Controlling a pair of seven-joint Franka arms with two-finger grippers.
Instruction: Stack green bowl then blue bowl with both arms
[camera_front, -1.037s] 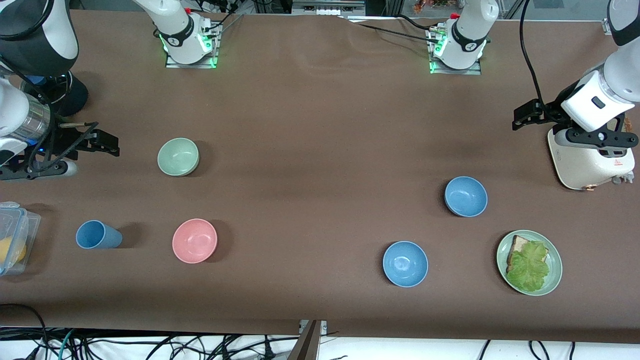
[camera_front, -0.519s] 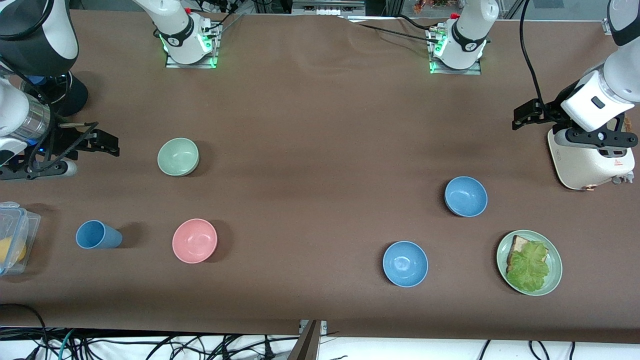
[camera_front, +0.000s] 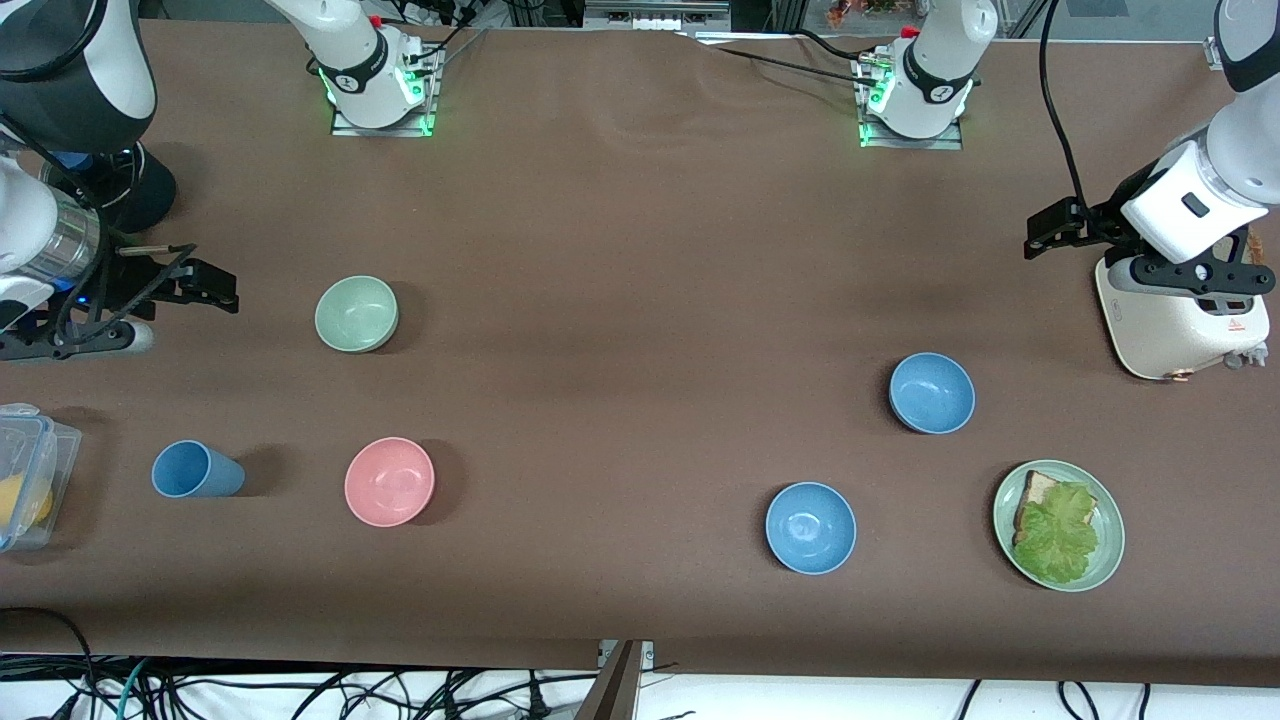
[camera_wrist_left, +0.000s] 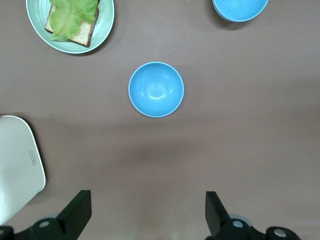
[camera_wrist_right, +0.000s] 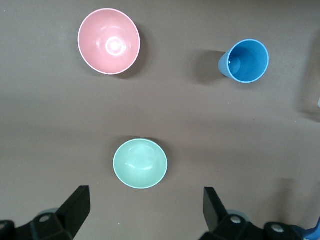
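The pale green bowl (camera_front: 356, 313) (camera_wrist_right: 140, 163) sits upright toward the right arm's end of the table. My right gripper (camera_front: 70, 340) (camera_wrist_right: 145, 195) hangs open and empty above the table beside it, apart from it. Two blue bowls stand toward the left arm's end, one (camera_front: 932, 392) (camera_wrist_left: 156, 89) farther from the front camera than the other (camera_front: 810, 527) (camera_wrist_left: 240, 9). My left gripper (camera_front: 1190, 285) (camera_wrist_left: 147, 197) is high over bare table beside the white appliance, open, with nothing between its fingers.
A pink bowl (camera_front: 389, 481) and a blue cup (camera_front: 195, 470) stand nearer to the front camera than the green bowl. A green plate (camera_front: 1110, 540) holds bread and lettuce. A white appliance (camera_front: 1180, 330) and a clear plastic box (camera_front: 25, 470) stand at the table's ends.
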